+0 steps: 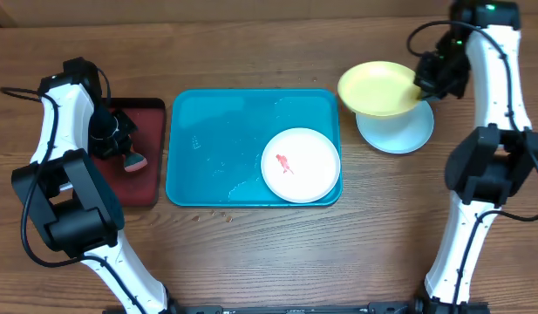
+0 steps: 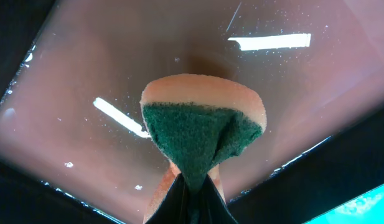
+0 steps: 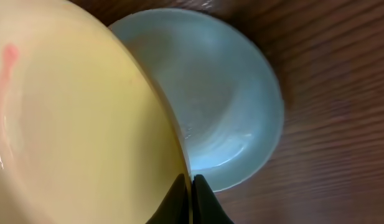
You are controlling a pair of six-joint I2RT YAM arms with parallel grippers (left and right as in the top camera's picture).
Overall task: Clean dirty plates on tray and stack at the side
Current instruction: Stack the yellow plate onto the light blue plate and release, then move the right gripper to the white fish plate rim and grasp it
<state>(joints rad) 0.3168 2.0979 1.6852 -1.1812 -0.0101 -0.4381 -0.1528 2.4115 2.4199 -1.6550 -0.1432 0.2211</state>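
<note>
Two clenched: right tool (image 3: 192, 190) pinches the glossy round yellow plate (image 3: 73, 118), left tool (image 2: 192, 194) squeezes a green-faced sponge (image 2: 204, 134)

The worktop (image 1: 251, 257) is grained, matt wood. The teal tray (image 1: 212, 122) and yellow plate (image 3: 73, 124) look like smooth, glossy plastic; the sponge (image 2: 201, 137) has a rough green face.

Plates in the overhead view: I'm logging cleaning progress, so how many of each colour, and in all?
White plate, on teal tray: 1
Yellow-green plate, in right end effector: 1
Light blue plate, on table: 1
Total: 3
</note>
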